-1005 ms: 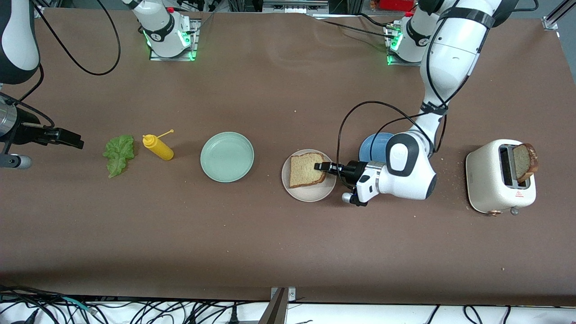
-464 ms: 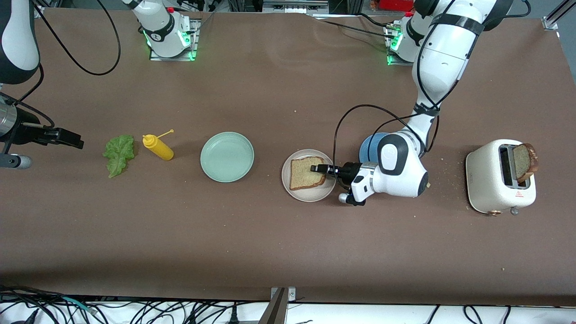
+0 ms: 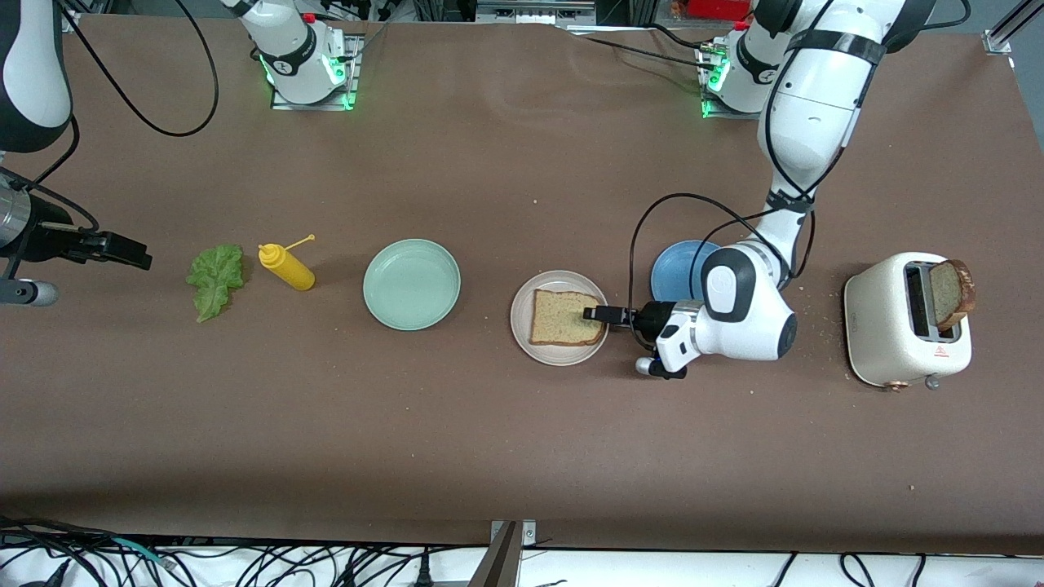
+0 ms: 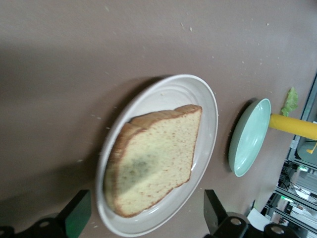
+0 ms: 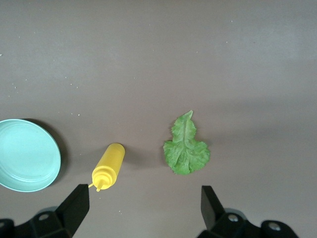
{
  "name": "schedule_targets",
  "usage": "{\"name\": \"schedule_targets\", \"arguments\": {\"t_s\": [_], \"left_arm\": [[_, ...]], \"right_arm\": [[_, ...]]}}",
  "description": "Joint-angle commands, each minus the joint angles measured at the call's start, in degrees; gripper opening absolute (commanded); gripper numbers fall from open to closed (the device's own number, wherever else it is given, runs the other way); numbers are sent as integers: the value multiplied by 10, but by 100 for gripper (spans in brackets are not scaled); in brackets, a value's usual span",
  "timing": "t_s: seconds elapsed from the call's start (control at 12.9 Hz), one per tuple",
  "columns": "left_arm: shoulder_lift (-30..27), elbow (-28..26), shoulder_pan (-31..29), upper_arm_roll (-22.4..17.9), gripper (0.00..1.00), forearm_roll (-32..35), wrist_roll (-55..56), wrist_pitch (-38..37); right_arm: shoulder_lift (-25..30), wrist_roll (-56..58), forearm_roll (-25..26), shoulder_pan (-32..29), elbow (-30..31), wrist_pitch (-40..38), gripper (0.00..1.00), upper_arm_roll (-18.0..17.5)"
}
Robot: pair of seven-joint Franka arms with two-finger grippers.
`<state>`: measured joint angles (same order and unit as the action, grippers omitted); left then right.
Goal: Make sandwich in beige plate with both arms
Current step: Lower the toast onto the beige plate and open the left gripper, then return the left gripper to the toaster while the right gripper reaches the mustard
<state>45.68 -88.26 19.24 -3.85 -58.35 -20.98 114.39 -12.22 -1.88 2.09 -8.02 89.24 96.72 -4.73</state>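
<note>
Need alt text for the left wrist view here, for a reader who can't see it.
A bread slice lies flat on the beige plate, framed by the open left gripper with its fingers apart and clear of the bread. Next along the brown table are a mint-green plate, a yellow bottle and lettuce.

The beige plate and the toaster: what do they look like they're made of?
The beige plate looks like glazed ceramic or melamine: a smooth cream surface with a soft sheen on the rim in the left wrist view; the pictures do not settle which. The toaster looks like satin-painted metal or plastic: an even cream shell with rounded corners and dull highlights, and a small metallic knob low on its side.
</note>
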Motion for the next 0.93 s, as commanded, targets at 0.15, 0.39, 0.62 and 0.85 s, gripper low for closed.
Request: {"name": "schedule_targets", "arguments": {"t_s": [0.15,0.39,0.62,0.85], "left_arm": [[-93,-22,-3,-25,100,126,133,-2],[-128,-21,-40,-29,100,160,147,-10],[-158,-17,-75,-29,100,293,146,-57],[-185,-18,-106,-30,100,372,148,-98]], "right_arm": [[7,6,-12,-2,8,8,100,-4],[-3,124,-69,-4,17,13,99,-1],[-2,282,-90,-6,61,45,99,1],[6,522,-177,-6,148,96,99,49]]}}
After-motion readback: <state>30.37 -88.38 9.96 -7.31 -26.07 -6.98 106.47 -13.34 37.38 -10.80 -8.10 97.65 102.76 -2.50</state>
